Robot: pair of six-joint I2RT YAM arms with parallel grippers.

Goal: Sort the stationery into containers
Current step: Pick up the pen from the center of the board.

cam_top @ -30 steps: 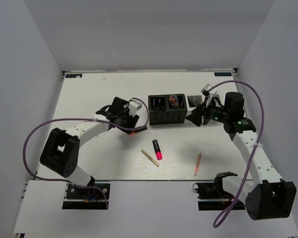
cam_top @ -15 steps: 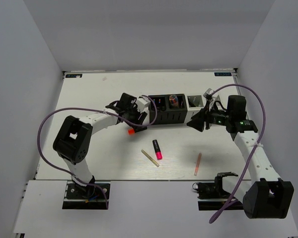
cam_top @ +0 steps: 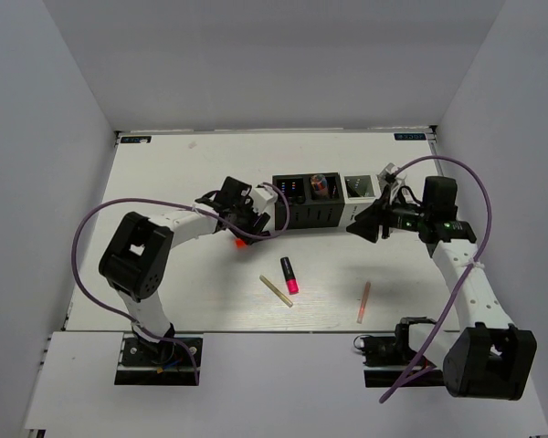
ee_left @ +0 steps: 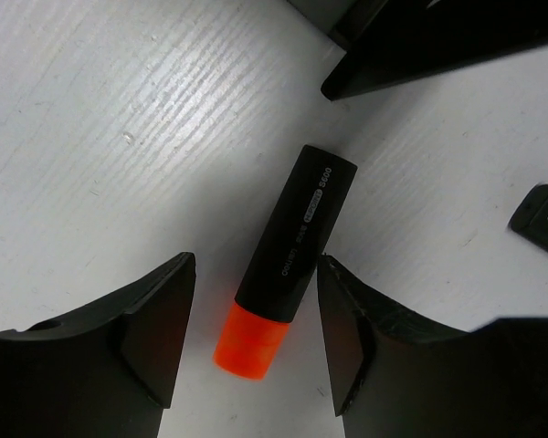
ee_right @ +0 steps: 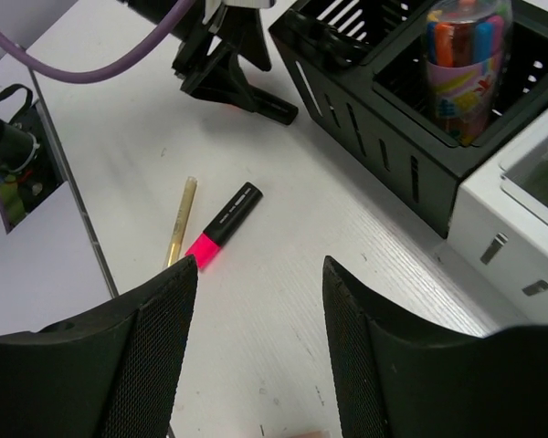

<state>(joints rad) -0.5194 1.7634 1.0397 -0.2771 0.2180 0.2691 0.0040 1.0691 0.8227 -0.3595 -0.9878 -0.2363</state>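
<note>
item 1: containers (cam_top: 306,217). row of joined square mesh cups standing on the table (cam_top: 164,182), black cups on the left and white ones on the right. a clear tub (ee_right: 466,64) of coloured pieces stands upright in the second black cup. what else the cups hold cannot be told.

item 2: orange highlighter (ee_left: 292,246). black barrel with an orange cap, lying flat on the table just off the front left corner of the containers, its cap end pointing away from them.

item 3: left gripper (ee_left: 256,301). set low over the table at the left end of the containers, fingers spread to either side of the orange highlighter. there is a clear gap on one side and the other finger is very close to the barrel. nothing is pinched.

item 4: right gripper (ee_right: 256,319). hangs in front of the white end of the containers, fingers spread wide, nothing between them.

item 5: pink highlighter (cam_top: 289,274). lies flat on the table, well in front of the black cups of the containers.

item 6: beige stick (cam_top: 276,291). flat, just beside the pink highlighter on the side further from the containers.

item 7: salmon stick (cam_top: 363,302). thin, flat, well in front of the white end of the containers.
</note>
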